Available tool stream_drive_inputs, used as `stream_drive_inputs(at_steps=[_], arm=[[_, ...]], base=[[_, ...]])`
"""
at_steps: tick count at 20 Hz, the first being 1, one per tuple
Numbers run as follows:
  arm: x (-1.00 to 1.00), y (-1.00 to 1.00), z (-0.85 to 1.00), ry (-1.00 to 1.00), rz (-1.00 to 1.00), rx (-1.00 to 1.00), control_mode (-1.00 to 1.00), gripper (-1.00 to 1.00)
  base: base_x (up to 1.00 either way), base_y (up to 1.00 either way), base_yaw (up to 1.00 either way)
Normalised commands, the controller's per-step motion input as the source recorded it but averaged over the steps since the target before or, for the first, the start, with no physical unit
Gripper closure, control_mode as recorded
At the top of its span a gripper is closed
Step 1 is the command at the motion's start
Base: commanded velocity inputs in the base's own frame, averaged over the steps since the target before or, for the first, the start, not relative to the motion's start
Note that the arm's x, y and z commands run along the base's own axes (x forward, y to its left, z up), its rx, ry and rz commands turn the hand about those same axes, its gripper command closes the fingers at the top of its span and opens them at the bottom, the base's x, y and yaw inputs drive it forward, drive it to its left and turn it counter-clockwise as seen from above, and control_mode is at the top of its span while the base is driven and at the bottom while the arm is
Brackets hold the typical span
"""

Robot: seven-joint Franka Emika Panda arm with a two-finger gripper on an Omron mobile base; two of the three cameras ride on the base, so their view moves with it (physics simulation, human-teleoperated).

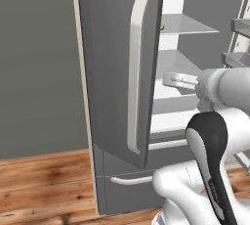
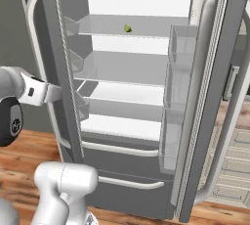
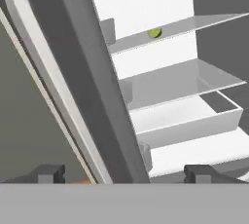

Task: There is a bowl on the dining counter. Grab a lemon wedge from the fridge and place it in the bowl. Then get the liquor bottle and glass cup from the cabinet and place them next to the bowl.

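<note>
Standing open, the fridge [image 2: 205, 97] shows the lemon wedge [image 2: 128, 28] on its upper shelf, up and right of the spread, empty gripper [image 3: 125, 172] straddling the left door's edge.

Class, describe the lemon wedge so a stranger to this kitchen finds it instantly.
Start at the tall dark-grey fridge, both doors open. Inside, go to the top glass shelf. The lemon wedge sits there, a tiny yellow-green piece, the one coloured thing among white and grey shelves.
</note>
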Motion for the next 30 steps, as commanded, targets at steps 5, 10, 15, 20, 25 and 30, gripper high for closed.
stream_drive_inputs(at_steps=[5, 10, 15, 20, 25, 30], arm=[[0.14, -0.86, 0.23, 0.14, 0.04, 0.21, -1.00, -1.00], [0.72, -0.35, 0.00, 0.15, 0.16, 0.28, -1.00, -1.00], [0.88, 0.02, -0.01, 0.13, 0.20, 0.24, -1.00, -1.00], [0.83, 0.16, -0.07, 0.04, 0.18, 0.22, -1.00, -1.00], [0.76, 0.28, -0.10, 0.03, 0.14, 0.20, -1.00, -1.00], [0.45, 0.47, -0.11, 0.03, 0.08, 0.14, -1.00, -1.00]], base=[[0.00, 0.00, 0.00], [0.00, 0.00, 0.00], [0.00, 0.00, 0.00], [0.00, 0.00, 0.00], [0.00, 0.00, 0.00], [0.00, 0.00, 0.00]])
